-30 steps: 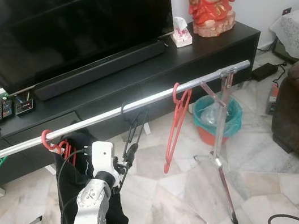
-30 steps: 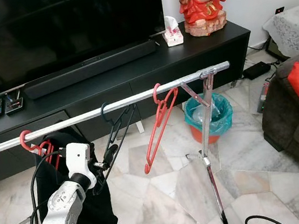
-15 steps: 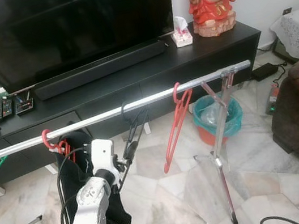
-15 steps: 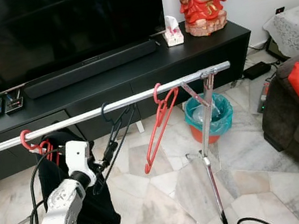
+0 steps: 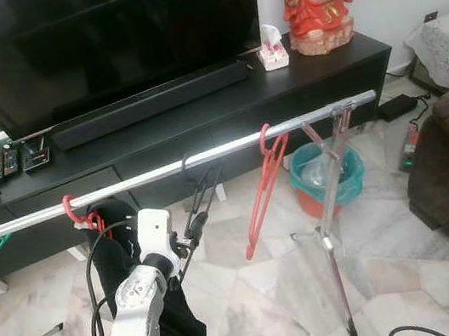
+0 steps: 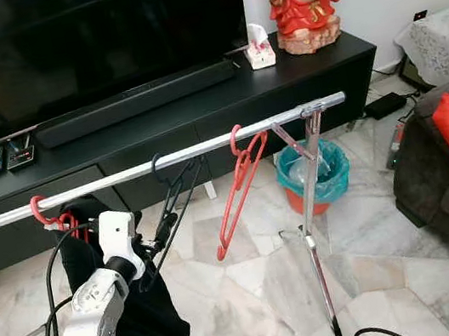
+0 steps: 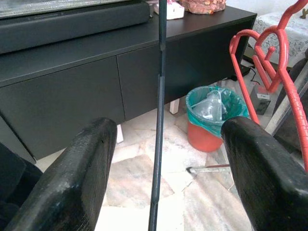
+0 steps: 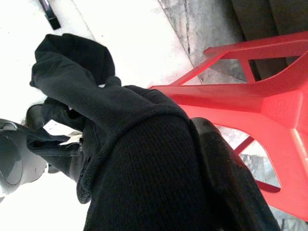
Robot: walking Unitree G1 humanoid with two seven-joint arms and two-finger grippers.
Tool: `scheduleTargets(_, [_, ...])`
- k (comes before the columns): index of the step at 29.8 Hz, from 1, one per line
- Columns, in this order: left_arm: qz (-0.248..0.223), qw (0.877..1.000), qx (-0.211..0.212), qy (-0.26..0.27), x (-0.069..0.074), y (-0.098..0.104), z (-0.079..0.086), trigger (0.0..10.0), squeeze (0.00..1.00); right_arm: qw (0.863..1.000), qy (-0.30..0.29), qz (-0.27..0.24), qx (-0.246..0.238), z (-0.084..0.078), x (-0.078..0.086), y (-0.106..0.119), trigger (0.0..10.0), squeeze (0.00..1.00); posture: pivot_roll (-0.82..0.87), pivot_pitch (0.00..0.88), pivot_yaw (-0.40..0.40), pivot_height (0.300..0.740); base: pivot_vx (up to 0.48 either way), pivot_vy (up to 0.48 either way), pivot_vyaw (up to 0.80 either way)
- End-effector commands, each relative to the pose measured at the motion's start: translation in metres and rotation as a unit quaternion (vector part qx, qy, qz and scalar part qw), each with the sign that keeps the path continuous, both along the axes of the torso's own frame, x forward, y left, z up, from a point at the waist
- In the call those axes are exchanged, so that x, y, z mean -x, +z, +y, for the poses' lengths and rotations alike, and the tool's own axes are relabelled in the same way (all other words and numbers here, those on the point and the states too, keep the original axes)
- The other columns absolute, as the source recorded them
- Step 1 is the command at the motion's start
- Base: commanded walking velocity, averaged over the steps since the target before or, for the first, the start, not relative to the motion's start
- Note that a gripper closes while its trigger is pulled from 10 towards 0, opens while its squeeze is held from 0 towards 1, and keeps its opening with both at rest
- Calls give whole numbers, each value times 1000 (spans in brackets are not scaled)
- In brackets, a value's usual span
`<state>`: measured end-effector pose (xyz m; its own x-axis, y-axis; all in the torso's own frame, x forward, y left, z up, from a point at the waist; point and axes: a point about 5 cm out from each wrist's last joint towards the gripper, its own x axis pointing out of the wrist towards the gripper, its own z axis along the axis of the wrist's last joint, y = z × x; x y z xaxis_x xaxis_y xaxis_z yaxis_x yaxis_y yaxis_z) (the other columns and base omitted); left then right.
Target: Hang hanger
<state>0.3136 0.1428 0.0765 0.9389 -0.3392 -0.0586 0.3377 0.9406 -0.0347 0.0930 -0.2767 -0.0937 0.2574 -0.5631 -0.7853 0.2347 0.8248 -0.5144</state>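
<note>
Centrally, the thin black wire hanger [image 5: 201, 191] hung by its hook on the long silver metal rail [image 5: 205, 156], between two red plastic hangers [image 5: 263, 180]. The left gripper [image 5: 190, 231] sat at its lower bars with fingers [image 7: 82, 178] spread apart around one bar. The right gripper's state could not be told; black knitted cloth [image 8: 144, 163] lay before its camera.

Black hanger [image 5: 201, 196], red hanger [image 5: 261, 188], silver rail [image 5: 205, 157].

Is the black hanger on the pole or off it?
On. The black hanger's hook curls over the silver pole, and the left gripper's open fingers sit either side, not touching.
</note>
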Motion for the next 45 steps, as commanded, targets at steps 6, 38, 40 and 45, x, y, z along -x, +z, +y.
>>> scheduleTargets(6, [-13, 1000, 2, 2, -2, 5, 3, 10000, 0, 1000, 8, 4, -8, 3, 2, -2, 10000, 0, -60, 0, 78, 740, 201, 0, 0])
scheduleTargets(38, [4, 1000, -6, -13, -2, 0, 3, 10000, 0, 1000, 18, 1, -10, 8, -2, -2, 10000, 0, -57, 0, 87, 740, 122, 0, 0])
scheduleTargets(40, [15, 999, -15, -30, -2, -2, 1, 10000, 0, 1000, 18, 1, -11, 9, -2, -3, 10000, 0, -57, 0, 91, 740, 0, 0, 0])
scheduleTargets(45, [53, 996, -38, -67, -12, -11, -4, 10000, 0, 1000, 19, 0, -14, 12, -3, -4, 10000, 0, -52, 0, 96, 740, 0, 0, 0])
